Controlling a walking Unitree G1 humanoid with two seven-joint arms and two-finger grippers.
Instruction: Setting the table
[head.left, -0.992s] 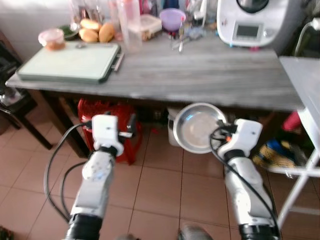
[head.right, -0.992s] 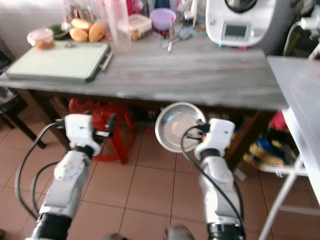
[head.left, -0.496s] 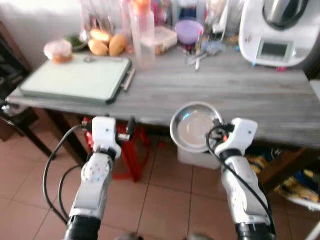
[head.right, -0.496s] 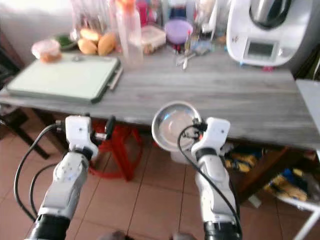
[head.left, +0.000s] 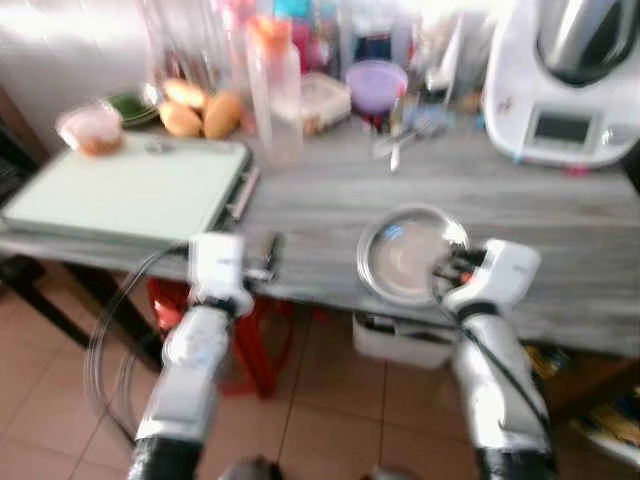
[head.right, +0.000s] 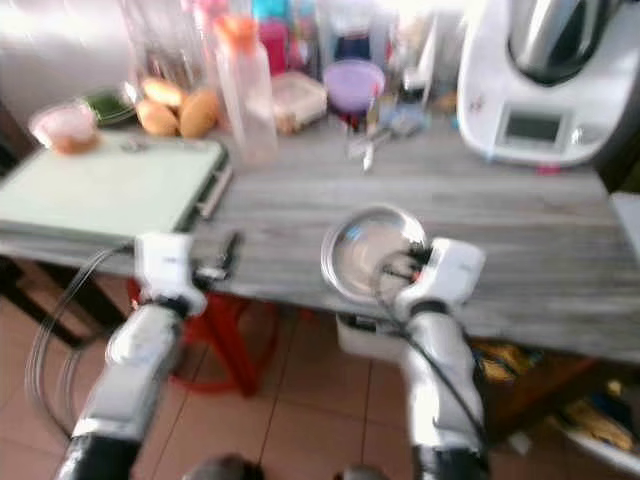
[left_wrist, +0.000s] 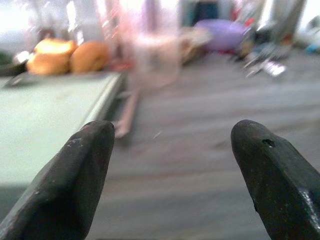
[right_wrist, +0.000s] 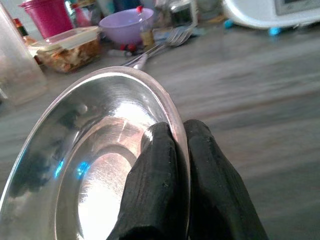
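Note:
A round steel plate (head.left: 405, 255) hangs tilted over the near part of the grey wooden table (head.left: 330, 195). My right gripper (right_wrist: 175, 150) is shut on the plate's (right_wrist: 95, 155) rim, one finger on each face. My left gripper (left_wrist: 172, 160) is open with nothing between its fingers, level with the table's front edge, beside the pale green cutting board (head.left: 125, 190); in the left eye view this left gripper (head.left: 270, 255) sits left of the plate.
At the table's back stand a clear bottle with an orange cap (head.left: 275, 90), a purple bowl (head.left: 375, 80), a food box (head.left: 325, 100), loose cutlery (head.left: 400, 145), mangoes (head.left: 200, 110) and a white kitchen machine (head.left: 570, 80). A red stool (head.left: 250, 335) sits under the table.
The camera has come closer to the table. My right gripper has carried the plate forward from in front of the table edge to over the tabletop. The left gripper moved forward to the table's edge.

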